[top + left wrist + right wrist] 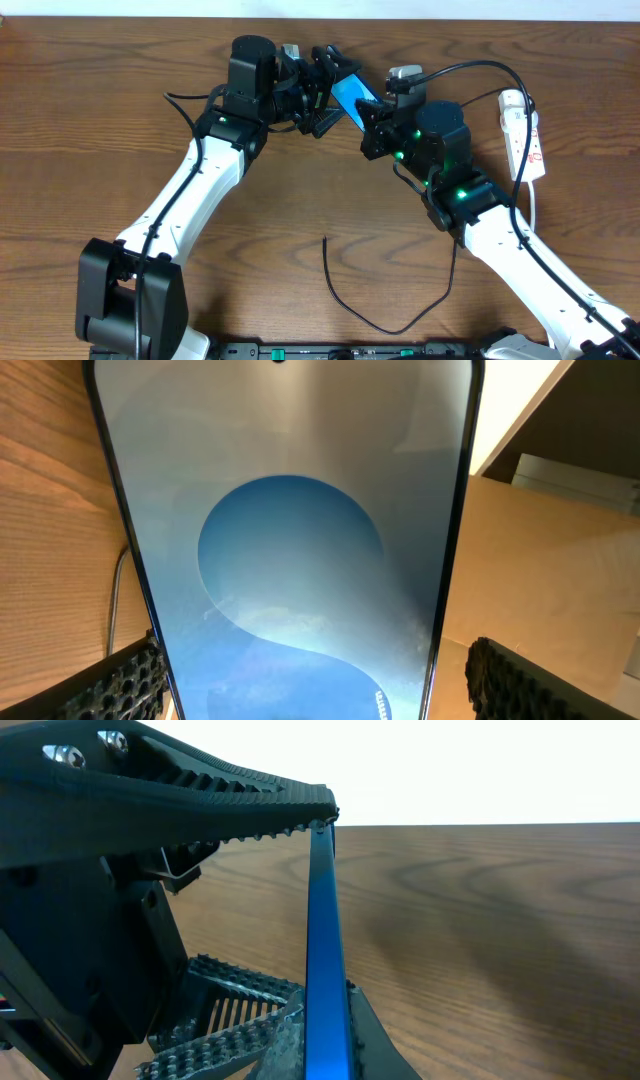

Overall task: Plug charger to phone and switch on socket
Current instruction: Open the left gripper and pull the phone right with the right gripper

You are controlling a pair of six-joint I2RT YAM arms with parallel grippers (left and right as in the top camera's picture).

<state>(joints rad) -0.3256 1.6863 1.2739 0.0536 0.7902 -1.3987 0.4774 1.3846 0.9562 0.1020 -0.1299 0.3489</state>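
Observation:
The phone (349, 96), blue-screened, is held tilted above the table between both grippers. My right gripper (372, 118) is shut on its lower end; in the right wrist view the phone (322, 950) stands edge-on between my fingers (325, 1055). My left gripper (328, 88) straddles the phone's other end. In the left wrist view the phone (290, 550) fills the frame. The left finger touches its edge and the right finger stands apart (300, 685). The charger cable (345, 298) lies loose on the table in front. The white socket (524, 132) lies at the far right.
The socket's thick white cord (532, 205) runs towards the front beside my right arm. Black robot cables (470, 70) arch over the right wrist. The wooden table (100, 130) extends left and right of the arms.

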